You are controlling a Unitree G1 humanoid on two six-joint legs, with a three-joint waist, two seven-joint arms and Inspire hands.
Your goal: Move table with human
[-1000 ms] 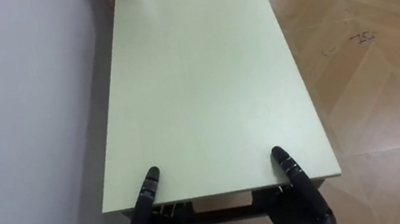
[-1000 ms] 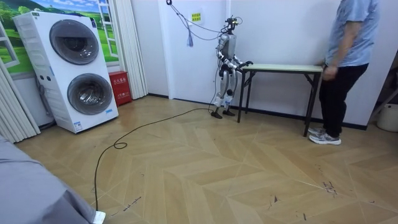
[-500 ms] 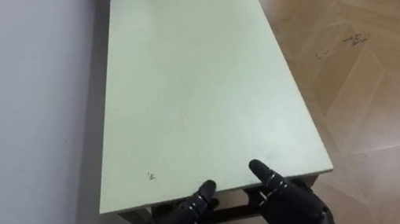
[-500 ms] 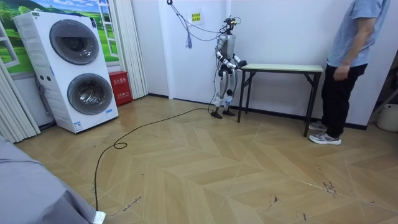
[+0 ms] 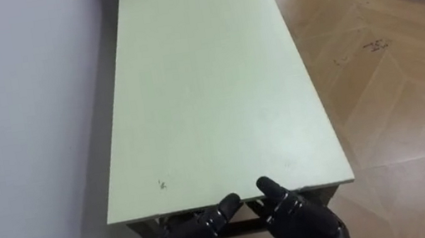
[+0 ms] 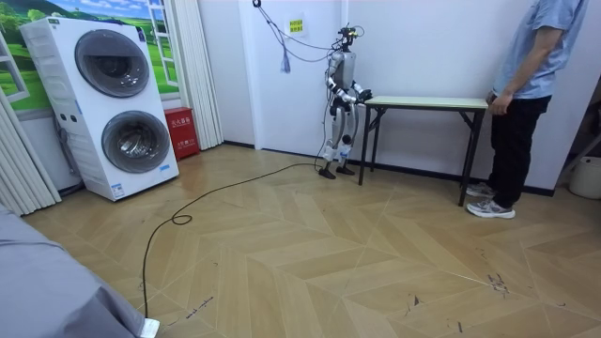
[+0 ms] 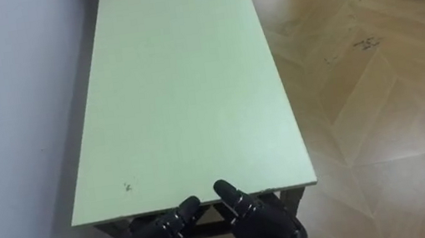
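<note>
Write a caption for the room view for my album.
Humanoid robot at one end of a pale green table by the wall, a person standing at the other.

Worktop (image 5: 209,94), beyond the fingers (image 5: 272,191): smooth, matt pale-green top, faintly specked. Floor (image 5: 397,108), to their right: wooden parquet, slight sheen.

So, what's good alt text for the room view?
A humanoid robot stands at one end of a long pale-green table against a white wall; a person stands at the other end, one hand by its corner. Stacked washing machines sit at the room view's left.
</note>
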